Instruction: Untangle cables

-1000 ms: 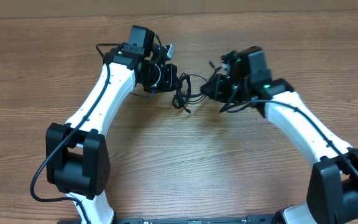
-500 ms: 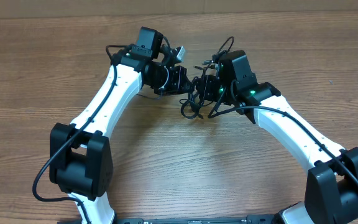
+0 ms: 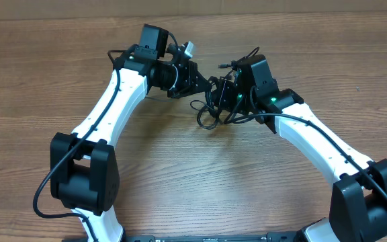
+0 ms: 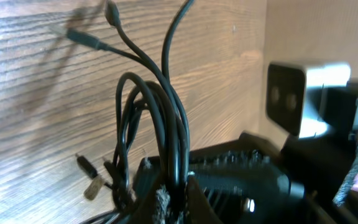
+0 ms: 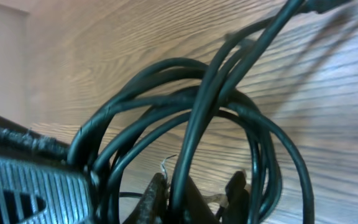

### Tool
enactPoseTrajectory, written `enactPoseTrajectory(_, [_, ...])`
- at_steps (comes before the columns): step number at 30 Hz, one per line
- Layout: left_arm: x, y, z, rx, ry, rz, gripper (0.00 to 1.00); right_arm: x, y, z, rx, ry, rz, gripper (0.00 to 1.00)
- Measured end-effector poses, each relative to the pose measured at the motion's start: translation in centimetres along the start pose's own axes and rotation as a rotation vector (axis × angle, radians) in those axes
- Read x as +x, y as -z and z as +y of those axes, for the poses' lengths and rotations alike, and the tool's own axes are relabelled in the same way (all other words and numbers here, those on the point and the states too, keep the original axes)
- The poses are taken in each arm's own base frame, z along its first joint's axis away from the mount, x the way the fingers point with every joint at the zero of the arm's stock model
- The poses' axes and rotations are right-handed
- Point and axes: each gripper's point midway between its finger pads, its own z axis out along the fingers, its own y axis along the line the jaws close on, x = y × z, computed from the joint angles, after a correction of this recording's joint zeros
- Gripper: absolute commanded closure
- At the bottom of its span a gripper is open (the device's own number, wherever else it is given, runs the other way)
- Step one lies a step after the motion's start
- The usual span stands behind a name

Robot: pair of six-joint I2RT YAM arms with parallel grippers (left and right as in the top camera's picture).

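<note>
The cables (image 3: 209, 113) are a bunch of thin black cords between my two grippers, above the middle of the far half of the table. My left gripper (image 3: 198, 82) is shut on several strands. In the left wrist view those cables (image 4: 166, 124) rise out of the left gripper (image 4: 176, 191) in a tall loop, and two plug ends (image 4: 86, 174) hang in the air above the wood. My right gripper (image 3: 223, 93) sits just right of the bunch. The right wrist view shows the right gripper (image 5: 180, 188) closed round one strand, with the looping cables (image 5: 185, 102) in front of it.
The wooden table (image 3: 180, 175) runs to a beige back wall at the top. Both grippers are nearly touching over the bunch. The right arm's wrist camera (image 4: 296, 93) stands close in the left wrist view. The thick arm wires (image 3: 42, 195) hang by the bases.
My right gripper has moved left, towards the left one. The cables were spread between the grippers; now they bunch into a slack loop under them. The left wrist has shifted slightly.
</note>
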Motion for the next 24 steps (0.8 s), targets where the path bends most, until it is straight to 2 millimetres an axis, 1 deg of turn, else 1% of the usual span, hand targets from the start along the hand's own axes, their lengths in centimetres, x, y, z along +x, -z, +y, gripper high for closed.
enactPoseTrajectory(3, [-0.4,0.3,0.1,0.006,0.105,-0.011,0.96,-0.1,-0.1,0.5,-0.029,-0.009,0.004,0.76])
enactPoseTrajectory(4, [-0.5,0.4,0.2,0.005,0.151,-0.014,0.96,-0.2,-0.1,0.6,-0.037,-0.008,0.003,0.69])
enactPoseTrajectory(6, [-0.7,0.5,0.3,0.005,0.231,-0.023,0.96,-0.4,0.0,0.7,-0.048,-0.007,-0.003,0.59])
enactPoseTrajectory(7, [-0.9,0.6,0.3,0.006,0.272,-0.030,0.96,-0.7,0.1,0.7,-0.052,-0.004,-0.007,0.52])
enactPoseTrajectory(9, [-1.2,0.6,0.3,0.008,0.336,-0.043,0.96,-1.3,0.3,0.3,-0.055,-0.002,-0.017,0.33])
enactPoseTrajectory(10, [-1.4,0.7,0.4,0.006,0.382,-0.051,0.96,-1.7,0.6,-0.4,-0.048,0.003,-0.023,0.17])
enactPoseTrajectory(11, [-1.5,0.7,0.4,0.002,0.411,-0.056,0.96,-2.1,0.7,-0.8,-0.045,-0.006,-0.028,0.05])
enactPoseTrajectory(12, [-1.6,0.7,0.6,-0.006,0.445,-0.063,0.96,-2.5,1.1,-1.3,-0.042,-0.012,-0.034,0.00])
enactPoseTrajectory(15, [-1.8,0.7,1.6,-0.047,0.567,-0.096,0.96,-4.4,2.9,-3.4,-0.026,-0.052,-0.070,0.00])
enactPoseTrajectory(18, [-1.5,0.9,3.0,-0.110,0.729,-0.131,0.96,-6.5,5.8,-5.5,-0.005,-0.086,-0.133,0.00])
enactPoseTrajectory(20, [-1.1,1.1,4.1,-0.156,0.851,-0.151,0.96,-7.3,7.6,-6.2,0.004,-0.091,-0.167,0.00])
enactPoseTrajectory(22, [-0.5,1.3,5.1,-0.200,0.981,-0.174,0.96,-7.2,8.8,-6.3,0.012,-0.082,-0.172,0.00])
enactPoseTrajectory(23, [-0.3,1.4,5.6,-0.221,1.043,-0.187,0.96,-6.7,9.1,-6.0,0.009,-0.069,-0.162,0.00])
enactPoseTrajectory(24, [0.0,1.6,6.2,-0.247,1.129,-0.208,0.96,-5.8,8.9,-5.3,0.000,-0.033,-0.131,0.00])
